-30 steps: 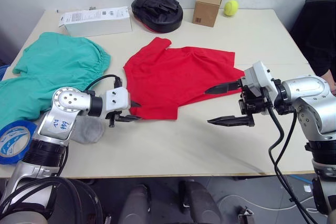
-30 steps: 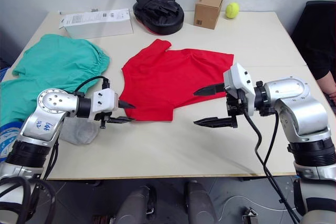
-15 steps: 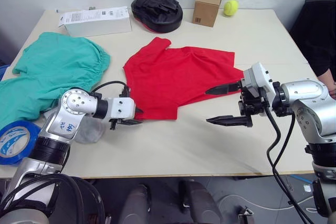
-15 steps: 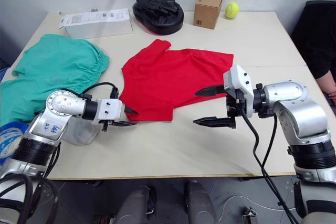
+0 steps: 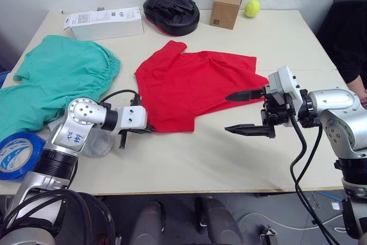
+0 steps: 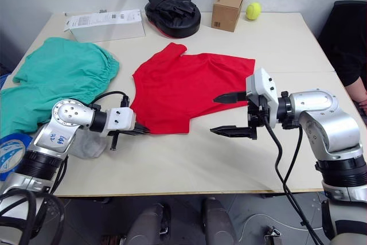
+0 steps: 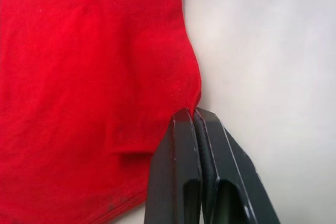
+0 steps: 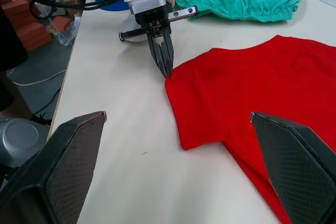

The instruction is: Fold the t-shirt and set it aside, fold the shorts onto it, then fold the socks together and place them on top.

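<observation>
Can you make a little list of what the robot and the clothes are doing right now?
left gripper: shut on the t-shirt's near corner
right gripper: open, at the t-shirt's other edge, gripping nothing
t-shirt: spread flat on the table, not folded yet
shorts: crumpled on the robot's left
sock: under the left arm
far edge: white box, brown box, ball

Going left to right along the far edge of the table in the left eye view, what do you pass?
White flat box → black padded mitt → cardboard box → tennis ball.
</observation>
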Action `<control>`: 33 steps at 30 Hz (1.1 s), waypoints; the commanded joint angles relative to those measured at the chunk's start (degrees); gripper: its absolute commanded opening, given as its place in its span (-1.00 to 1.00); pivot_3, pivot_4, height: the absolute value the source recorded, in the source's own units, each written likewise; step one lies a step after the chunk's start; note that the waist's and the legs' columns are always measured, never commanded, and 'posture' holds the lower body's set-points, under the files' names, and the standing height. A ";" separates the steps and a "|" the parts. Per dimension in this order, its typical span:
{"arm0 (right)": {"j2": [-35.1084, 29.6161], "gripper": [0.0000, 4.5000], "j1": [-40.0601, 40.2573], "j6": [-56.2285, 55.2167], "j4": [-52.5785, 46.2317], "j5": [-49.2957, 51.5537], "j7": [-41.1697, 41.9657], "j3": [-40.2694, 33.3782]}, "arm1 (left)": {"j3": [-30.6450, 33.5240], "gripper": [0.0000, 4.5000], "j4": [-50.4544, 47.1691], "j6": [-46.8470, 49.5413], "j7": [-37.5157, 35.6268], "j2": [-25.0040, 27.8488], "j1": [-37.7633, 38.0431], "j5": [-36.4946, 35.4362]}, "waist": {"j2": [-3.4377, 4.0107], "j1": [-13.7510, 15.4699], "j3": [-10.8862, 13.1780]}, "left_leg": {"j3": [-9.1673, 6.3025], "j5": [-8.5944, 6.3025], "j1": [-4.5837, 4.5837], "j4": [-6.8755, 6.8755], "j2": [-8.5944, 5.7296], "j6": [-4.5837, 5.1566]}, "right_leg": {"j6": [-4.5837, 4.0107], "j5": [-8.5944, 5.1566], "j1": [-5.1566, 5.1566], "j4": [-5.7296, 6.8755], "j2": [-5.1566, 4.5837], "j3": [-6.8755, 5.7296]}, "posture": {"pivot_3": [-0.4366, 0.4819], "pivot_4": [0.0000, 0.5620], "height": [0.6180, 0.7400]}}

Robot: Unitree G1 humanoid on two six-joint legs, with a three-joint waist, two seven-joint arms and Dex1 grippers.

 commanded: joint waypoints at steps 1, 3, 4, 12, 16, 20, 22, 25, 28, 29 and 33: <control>-0.49 1.00 -0.26 -0.67 -1.60 0.82 0.03 -2.00 | 2.27 -0.99 -2.28 3.76 0.22 -0.42 -2.27 -2.54 | 0.00 0.02 0.00 | 0.00 0.00 0.00 0.01 0.00 0.00 | 0.00 0.00 0.00 0.00 0.00 -0.01 | -0.05 -0.47 1.00; -0.68 1.00 -0.07 -1.39 -1.19 0.12 0.39 -1.62 | 2.95 -0.99 -3.89 7.25 -0.50 -0.38 -2.13 -4.38 | 0.00 -0.02 0.00 | -0.01 0.00 -0.01 0.01 0.00 0.00 | 0.00 0.00 0.00 0.00 0.01 -0.01 | -0.05 -0.47 1.00; -0.76 1.00 0.06 -1.80 -0.98 -0.24 0.59 -1.45 | 3.21 -0.99 -4.83 9.01 -0.88 -0.28 -1.94 -5.31 | 0.00 -0.07 0.00 | 0.00 0.00 -0.01 0.00 0.00 0.00 | 0.00 0.00 0.00 -0.01 0.01 0.00 | -0.05 -0.47 1.00; -1.00 1.00 -0.61 -7.13 3.45 -6.55 0.79 1.13 | 3.94 -0.99 -8.72 13.55 0.36 0.64 -0.18 -6.05 | 0.00 -0.04 0.00 | -0.01 0.00 0.00 0.01 0.01 0.00 | 0.00 0.00 0.00 0.00 0.05 0.01 | -0.05 -0.47 1.00; -1.33 1.00 -4.79 -15.05 16.25 -17.74 -2.61 4.88 | 4.49 -0.99 -10.90 13.32 0.90 1.11 0.65 -6.38 | 0.00 -0.15 0.00 | 0.05 0.00 0.02 0.04 -0.02 0.01 | 0.01 0.00 0.01 0.00 0.04 0.06 | -0.05 -0.47 1.00; 0.06 1.00 -12.44 -23.28 30.65 -26.71 -6.41 7.81 | 4.86 -0.99 -12.90 13.92 2.16 0.52 0.76 -6.93 | 0.01 -0.16 0.01 | 0.10 0.01 0.00 0.00 -0.03 0.01 | 0.01 0.01 -0.05 -0.01 0.04 0.09 | -0.05 -0.47 1.00; 1.02 1.00 -17.33 -27.86 38.53 -31.49 -8.63 10.04 | 5.10 -0.99 -13.87 14.61 3.03 0.02 0.72 -7.31 | 0.03 -0.37 0.03 | 0.16 0.01 0.01 -0.01 -0.02 0.01 | 0.01 0.01 -0.07 0.00 0.07 0.16 | -0.05 -0.47 1.00; 2.35 1.00 -24.68 -33.61 50.94 -39.13 -11.22 14.39 | 5.46 -0.99 -16.34 16.11 3.96 -0.16 1.73 -8.18 | 0.03 -0.59 0.03 | 0.20 0.01 0.04 -0.04 -0.01 0.01 | 0.01 0.00 -0.08 0.00 0.11 0.21 | -0.05 -0.47 1.00; 3.54 1.00 -30.18 -36.16 60.34 -43.37 -10.36 17.14 | 5.53 -0.99 -18.23 16.68 4.55 0.06 3.08 -8.40 | 0.05 -0.60 0.04 | 0.20 0.01 0.03 -0.10 0.00 0.00 | -0.01 -0.01 -0.12 -0.01 0.12 0.22 | -0.05 -0.47 1.00; 3.79 1.00 -32.09 -37.10 63.34 -44.90 -9.73 18.15 | 5.67 -0.99 -18.76 16.81 4.74 0.12 3.58 -8.45 | 0.07 -0.58 0.05 | 0.24 0.02 0.03 -0.13 0.00 0.00 | -0.01 -0.01 -0.13 -0.01 0.12 0.25 | -0.05 -0.47 1.00; 5.27 1.00 -39.08 -39.33 73.59 -49.55 -12.21 19.95 | 6.19 -0.99 -19.93 17.39 5.81 0.04 4.78 -8.45 | 0.16 -0.64 0.11 | 0.38 0.02 -0.03 -0.12 -0.01 -0.01 | -0.01 -0.01 -0.24 0.00 0.11 0.37 | -0.05 -0.47 1.00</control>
